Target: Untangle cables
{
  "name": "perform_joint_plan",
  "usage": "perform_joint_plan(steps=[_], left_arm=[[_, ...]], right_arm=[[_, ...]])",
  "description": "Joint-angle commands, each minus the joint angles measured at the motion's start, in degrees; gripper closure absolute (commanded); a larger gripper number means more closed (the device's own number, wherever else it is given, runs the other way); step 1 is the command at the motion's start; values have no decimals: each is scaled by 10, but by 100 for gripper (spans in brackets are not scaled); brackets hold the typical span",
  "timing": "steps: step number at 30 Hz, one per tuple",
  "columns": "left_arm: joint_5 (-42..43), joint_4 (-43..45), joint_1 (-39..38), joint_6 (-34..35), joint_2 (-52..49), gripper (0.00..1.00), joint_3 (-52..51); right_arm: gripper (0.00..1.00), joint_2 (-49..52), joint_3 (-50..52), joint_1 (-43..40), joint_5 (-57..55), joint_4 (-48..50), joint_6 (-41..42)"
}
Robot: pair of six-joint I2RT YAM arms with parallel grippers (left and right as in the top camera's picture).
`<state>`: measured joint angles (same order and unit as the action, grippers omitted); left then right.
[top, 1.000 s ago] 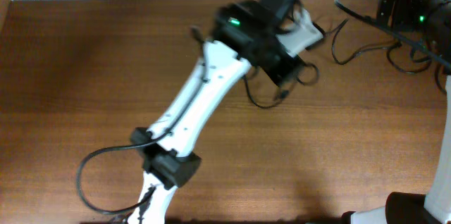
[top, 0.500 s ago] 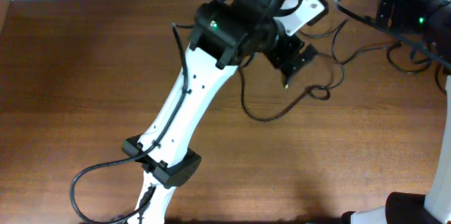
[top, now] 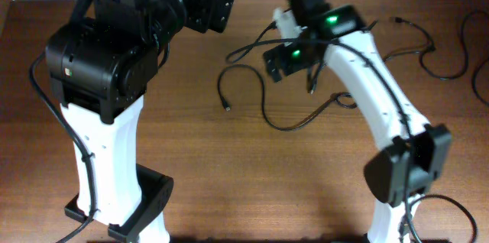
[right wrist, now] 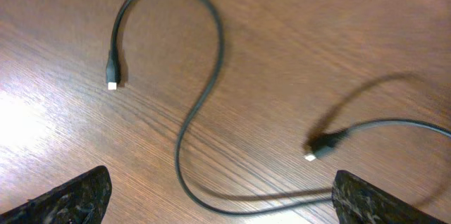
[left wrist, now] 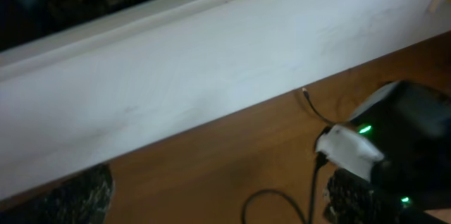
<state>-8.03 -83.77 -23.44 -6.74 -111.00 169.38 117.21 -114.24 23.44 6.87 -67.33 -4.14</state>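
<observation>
**Taking the loose S-shaped strand by one end**

The right claw [right wrist: 220, 182] is hanging wide open over the brown wood-grain bench [top: 290, 189] and gripping nothing, its two dark pads showing at the lower corners of the wrist view. Beneath it a thin black rubber-sheathed cable [right wrist: 211, 76] is lying loose in an S-curve around the middle of the bench, nearer the far edge than the near one. The left claw [left wrist: 220, 182] is also gaping wide and empty, raised and facing the far edge, well apart from this strand.

To do this step well, I judge the right claw should be coming down just behind a plug rather than mid-curve. It should be closing across the cord, then dragging it low along the bench so the curve is straightening. The small loop [top: 348, 102] could be tightening into a knot under a hard pull.

Taken whole, the strand's long axis is running left to right, along the bench's long edges. Its small pale-tipped plug [top: 227, 108] at the left end is pointing towards the near edge. A second plug [right wrist: 313, 155] is lying near; I cannot tell which strand it ends. Other thin black cables [top: 422, 52] are trailing near the far right corner.
</observation>
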Motion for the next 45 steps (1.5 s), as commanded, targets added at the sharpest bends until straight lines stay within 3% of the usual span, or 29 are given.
perform_joint_plan(steps=[1, 6, 10, 11, 12, 18, 20, 24, 28, 32, 36, 38, 41, 45], left_arm=[[-10, -9, 22, 11, 5, 1, 1], [-10, -26, 61, 11, 6, 1, 1], [-10, -43, 61, 7, 6, 1, 1], [-10, -47, 62, 7, 6, 1, 1], [-10, -53, 62, 7, 6, 1, 1], [-10, -55, 62, 7, 6, 1, 1], [-10, -57, 61, 7, 6, 1, 0], [-8, -75, 61, 7, 3, 1, -2], [-8, -72, 61, 7, 3, 1, -35], [-8, -56, 62, 7, 3, 1, -66], [-8, -43, 62, 7, 3, 1, -66], [-8, -43, 62, 7, 3, 1, -66], [-8, -44, 61, 7, 3, 1, -66], [-8, -42, 61, 7, 3, 1, -66]], right_arm=[[1, 50, 18, 45, 4, 16, -45], [1, 67, 197, 88, 0, 193, -60], [5, 67, 292, 86, 0, 271, -61], [70, 67, 293, 86, 0, 273, -62], [96, 67, 293, 86, 0, 275, -61], [96, 39, 274, 68, -81, 238, -59], [96, -30, 241, 63, -129, 212, -50], [96, -264, 201, 41, -174, 160, 83], [96, -391, 201, 2, -357, 78, 144], [96, -461, 201, -143, -384, 21, 197], [96, -481, 202, -361, -344, -41, 222], [96, -489, 202, -490, -282, -40, 322], [96, -473, 205, -587, -252, -37, 411], [96, -399, 225, -598, -206, -22, 414]])
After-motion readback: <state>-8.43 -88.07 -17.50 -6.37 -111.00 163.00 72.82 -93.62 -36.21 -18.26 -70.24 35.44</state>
